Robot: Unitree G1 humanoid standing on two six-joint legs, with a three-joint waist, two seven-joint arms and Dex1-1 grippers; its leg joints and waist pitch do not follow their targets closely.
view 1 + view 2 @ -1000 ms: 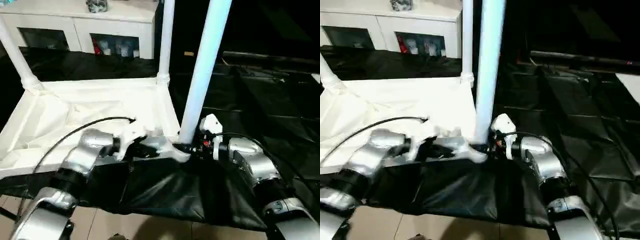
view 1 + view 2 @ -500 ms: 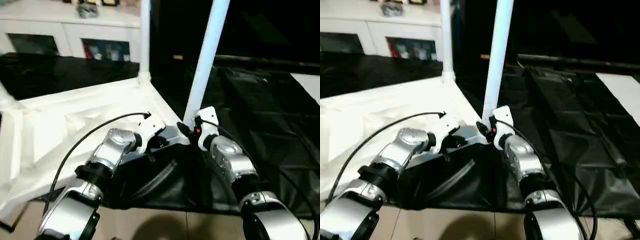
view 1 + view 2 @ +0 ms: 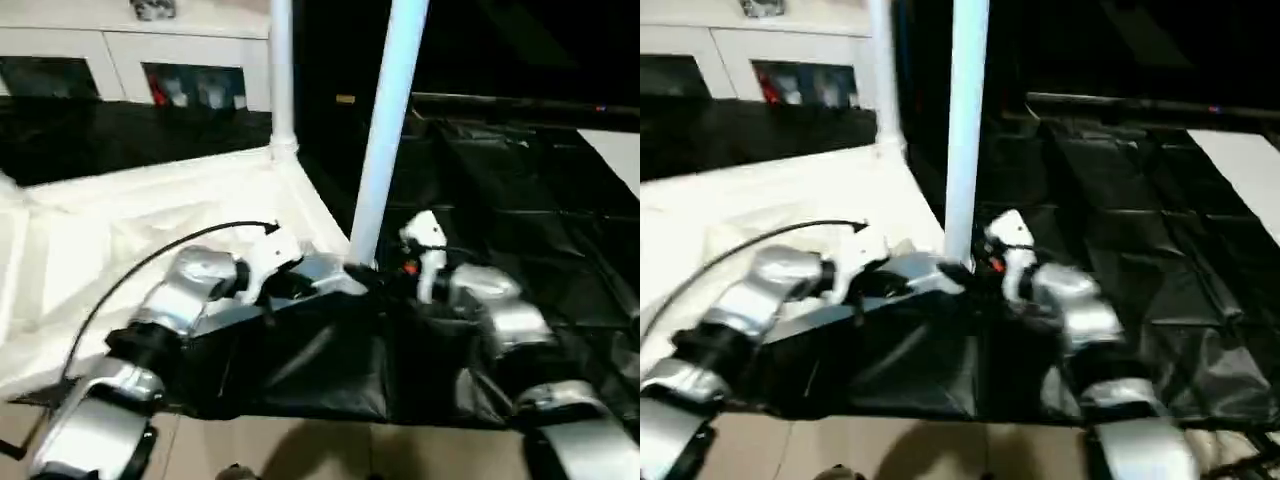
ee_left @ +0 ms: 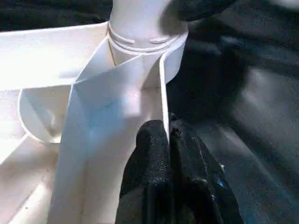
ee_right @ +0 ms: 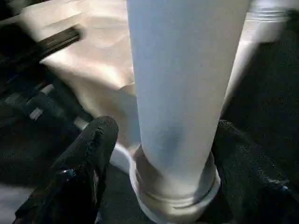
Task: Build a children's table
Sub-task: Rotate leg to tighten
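White leg [image 5: 182, 93] upright as before, right gripper [image 5: 161, 154] fingers now apart.

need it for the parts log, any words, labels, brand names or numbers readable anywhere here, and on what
None can be read.
Table top and the near leg: plain white, no print or moulded marks visible.
Left gripper, right gripper: plain black fingers, no lettering.
Cabinet: coloured items behind its glass doors, too blurred to tell whether they carry text.
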